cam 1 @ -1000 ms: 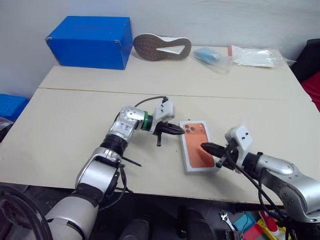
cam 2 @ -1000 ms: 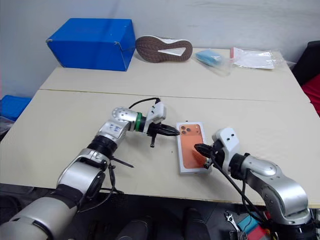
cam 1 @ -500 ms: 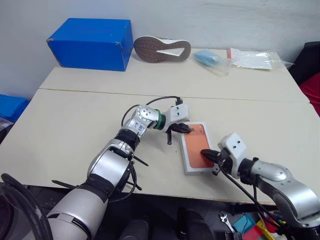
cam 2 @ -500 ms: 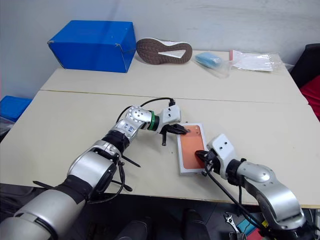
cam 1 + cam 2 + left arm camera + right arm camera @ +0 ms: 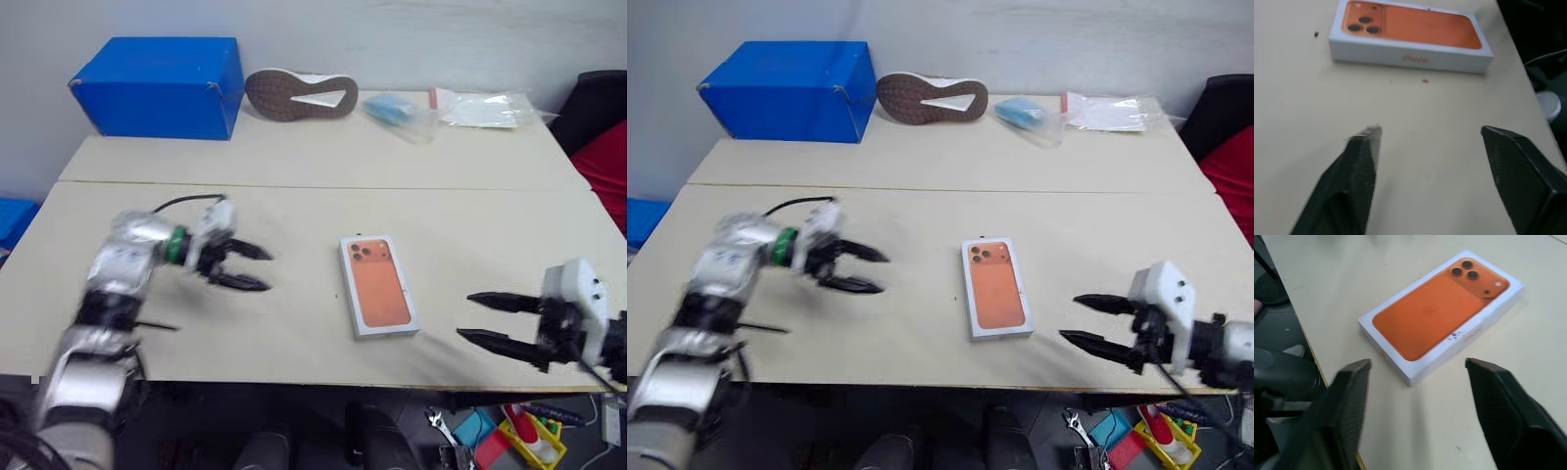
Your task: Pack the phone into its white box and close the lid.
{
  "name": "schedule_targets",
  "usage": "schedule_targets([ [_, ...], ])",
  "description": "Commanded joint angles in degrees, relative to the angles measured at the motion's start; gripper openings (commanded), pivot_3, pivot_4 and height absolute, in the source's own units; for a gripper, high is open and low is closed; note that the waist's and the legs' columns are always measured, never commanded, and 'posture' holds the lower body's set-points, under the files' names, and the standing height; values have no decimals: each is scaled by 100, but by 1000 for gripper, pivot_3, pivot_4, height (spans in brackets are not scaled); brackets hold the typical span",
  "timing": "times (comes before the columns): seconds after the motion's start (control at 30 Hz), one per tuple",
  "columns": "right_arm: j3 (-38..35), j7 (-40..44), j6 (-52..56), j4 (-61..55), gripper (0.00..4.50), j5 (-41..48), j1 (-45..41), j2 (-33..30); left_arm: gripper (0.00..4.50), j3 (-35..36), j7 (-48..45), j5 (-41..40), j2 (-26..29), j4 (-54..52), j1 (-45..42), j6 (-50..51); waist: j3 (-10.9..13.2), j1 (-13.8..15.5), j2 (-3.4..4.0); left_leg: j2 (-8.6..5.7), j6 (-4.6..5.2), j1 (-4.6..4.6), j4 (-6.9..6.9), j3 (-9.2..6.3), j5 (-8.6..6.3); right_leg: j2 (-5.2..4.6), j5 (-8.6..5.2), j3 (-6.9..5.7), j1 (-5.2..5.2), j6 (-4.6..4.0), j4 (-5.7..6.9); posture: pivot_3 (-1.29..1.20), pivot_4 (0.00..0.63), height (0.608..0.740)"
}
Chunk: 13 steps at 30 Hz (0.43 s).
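Phone packing looks finished, judged from how things lie: the lid, with its printed orange phone facing up, sits squarely over the white box near the front edge of the table, and no gap shows along the side wall seen from the left wrist view. The phone itself is hidden, presumably shut inside (no frame shows it directly, so that is a guess).

The left gripper hangs above the table well to the left of the box, its two black fingers spread wide and holding nothing. The right gripper hovers to the right of the box, near the table's front edge, also spread wide and empty. Both are clear of the box and touch nothing.

At the back of the table lie a big blue box, a shoe turned sole-up, a blue packet and a clear plastic bag, all well apart from the work.

Risks from here are small. An open finger sweeping back across the table could catch the lid's edge and slide or lift it. The box also sits close to the front edge, so a nudge toward the robot could push it off.
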Motion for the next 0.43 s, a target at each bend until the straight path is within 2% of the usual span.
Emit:
schedule_targets([
  [0.03,-340,645,-67,598,4396,192,-349,-422,4500,778,154,-740,545,-1457,796,831,3,24,7,0,1,1,-1,0,-1,-1,0,0,1,-1,-2,0,150,740],
  [0.2,-105,1046,-335,1288,4454,-22,-946,-789,4500,1711,866,-1292,734,-2760,2022,1330,11,104,17,0,2,1,-1,-8,-2,-6,-1,-10,12,-2,-14,0,150,740],
  [0.43,228,1083,-407,1455,4454,-131,-1272,-736,4500,1956,1576,-1810,573,-3186,2367,1569,19,160,32,-1,-4,2,-1,-3,-4,-5,-4,-8,2,-8,-17,0,150,740],
])
